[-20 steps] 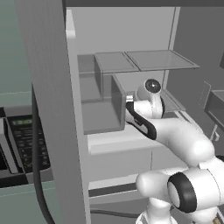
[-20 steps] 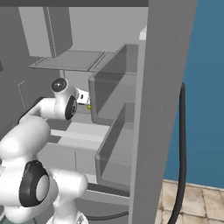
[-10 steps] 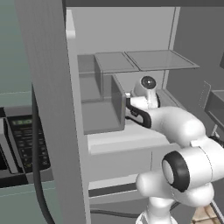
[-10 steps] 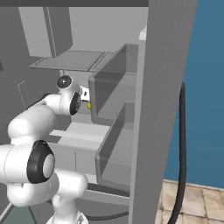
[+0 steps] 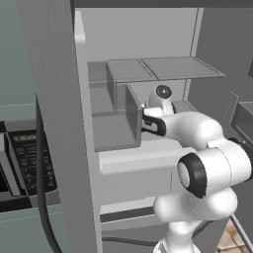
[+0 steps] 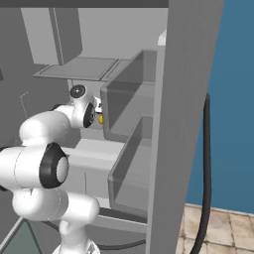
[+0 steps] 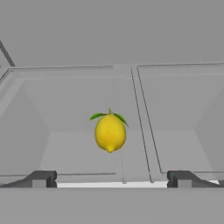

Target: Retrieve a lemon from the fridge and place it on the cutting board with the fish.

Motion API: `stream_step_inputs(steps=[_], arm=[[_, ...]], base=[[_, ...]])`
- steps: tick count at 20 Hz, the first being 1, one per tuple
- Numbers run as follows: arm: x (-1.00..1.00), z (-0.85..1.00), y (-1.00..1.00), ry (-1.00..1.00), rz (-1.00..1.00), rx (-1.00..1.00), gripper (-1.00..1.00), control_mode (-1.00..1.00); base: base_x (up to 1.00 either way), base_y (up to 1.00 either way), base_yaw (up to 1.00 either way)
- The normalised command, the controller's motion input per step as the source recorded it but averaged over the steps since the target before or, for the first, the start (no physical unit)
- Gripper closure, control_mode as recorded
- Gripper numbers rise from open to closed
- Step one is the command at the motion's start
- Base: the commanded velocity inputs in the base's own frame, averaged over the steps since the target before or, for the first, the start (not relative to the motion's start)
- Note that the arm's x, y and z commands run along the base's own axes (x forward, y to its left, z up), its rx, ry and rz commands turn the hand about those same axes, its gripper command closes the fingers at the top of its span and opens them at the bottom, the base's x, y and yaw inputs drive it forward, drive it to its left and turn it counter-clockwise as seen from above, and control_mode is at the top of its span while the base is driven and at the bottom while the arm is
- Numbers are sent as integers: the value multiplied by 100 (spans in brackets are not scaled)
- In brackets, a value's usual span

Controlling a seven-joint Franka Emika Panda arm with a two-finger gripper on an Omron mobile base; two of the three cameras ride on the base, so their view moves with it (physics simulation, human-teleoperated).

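The arm reaches level into the fridge [image 5: 59, 99], gripper [image 7: 111, 179] spread wide, lemon [image 7: 110, 132] centred ahead between its fingertips, untouched.

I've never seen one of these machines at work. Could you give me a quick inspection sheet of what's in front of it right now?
Surface: pale grey shelf inside the tall grey steel fridge, doors open.
Job's things: small bright yellow lemon with green leaves, on the shelf, untouched; cutting board nothing seen.
Clutter: nothing seen.
Gripper: gripper open, aimed at the lemon, short of it.
Cables: black cable hanging beside the fridge door.
Surroundings: blue wall, tiled floor.
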Motion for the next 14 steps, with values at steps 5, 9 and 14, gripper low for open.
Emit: stream_step_inputs(steps=[5, 9, 14], arm=[[15, -21, 0, 0, 0, 0, -100, -100], [13, -15, 0, 0, 0, 0, -100, -100], [13, -15, 0, 2, 0, 0, -100, -100]], base=[[0, 0, 0], [0, 0, 0], [0, 0, 0]])
